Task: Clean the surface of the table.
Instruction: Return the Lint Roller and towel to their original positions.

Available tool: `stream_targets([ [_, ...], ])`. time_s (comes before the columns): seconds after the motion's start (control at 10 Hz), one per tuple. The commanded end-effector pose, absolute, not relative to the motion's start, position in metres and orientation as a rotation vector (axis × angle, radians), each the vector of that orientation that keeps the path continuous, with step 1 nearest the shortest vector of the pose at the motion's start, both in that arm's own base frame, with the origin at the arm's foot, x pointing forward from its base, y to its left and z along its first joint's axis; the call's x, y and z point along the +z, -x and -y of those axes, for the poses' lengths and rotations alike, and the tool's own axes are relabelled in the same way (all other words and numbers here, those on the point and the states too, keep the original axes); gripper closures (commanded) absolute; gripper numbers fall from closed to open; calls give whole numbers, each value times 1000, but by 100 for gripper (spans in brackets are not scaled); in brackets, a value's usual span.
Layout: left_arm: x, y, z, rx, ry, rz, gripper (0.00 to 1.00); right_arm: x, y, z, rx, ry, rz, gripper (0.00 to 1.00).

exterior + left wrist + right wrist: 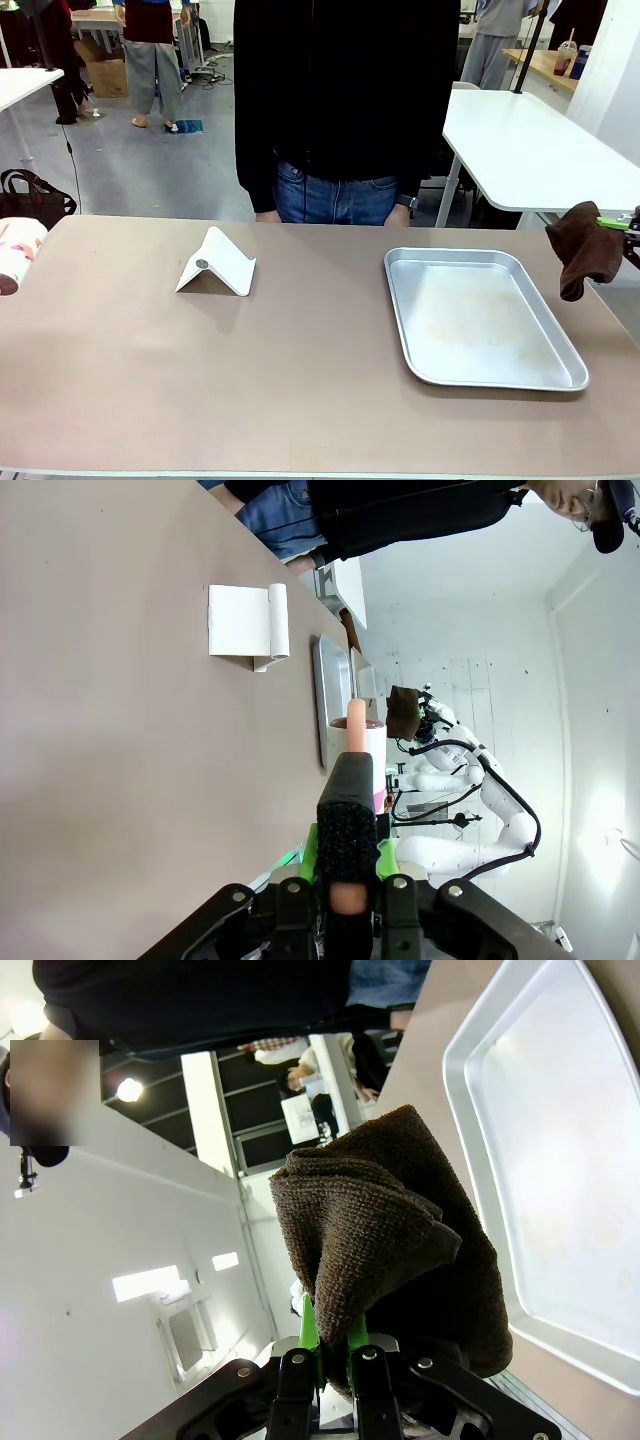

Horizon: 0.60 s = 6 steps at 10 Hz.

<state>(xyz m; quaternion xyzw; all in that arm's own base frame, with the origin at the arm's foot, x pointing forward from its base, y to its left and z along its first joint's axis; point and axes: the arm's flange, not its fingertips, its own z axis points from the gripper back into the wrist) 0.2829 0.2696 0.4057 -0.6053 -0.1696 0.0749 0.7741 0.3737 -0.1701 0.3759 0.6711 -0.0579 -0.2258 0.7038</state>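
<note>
The brownish-tan table (pixel 300 380) stretches across the front view. At its right edge, my right gripper (pixel 628 228) holds a dark brown cloth (pixel 578 250) hanging just above the table edge. In the right wrist view the gripper (pixel 335 1335) is shut on the bunched cloth (pixel 390 1230), with green pads showing at the fold. My left gripper (pixel 350 770) is shut on a white cup with pink print (pixel 365 745). That cup (pixel 18 252) lies sideways above the table's left edge in the front view.
A silver tray (pixel 480 318) lies on the right half of the table. A white folded stand (pixel 215 262) stands left of centre. A person in a black top (pixel 340 100) stands at the far side. White tables stand behind.
</note>
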Motion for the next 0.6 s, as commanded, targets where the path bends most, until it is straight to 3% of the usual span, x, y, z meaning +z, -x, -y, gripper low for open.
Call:
stream_targets([
  [0.0,410,-281,-267,172,1309,368,78,381,-374,170,-499,-1499,125,89],
  [0.5,416,-289,-260,122,1341,361,78,385,-371,165,-528,-1474,165,89],
])
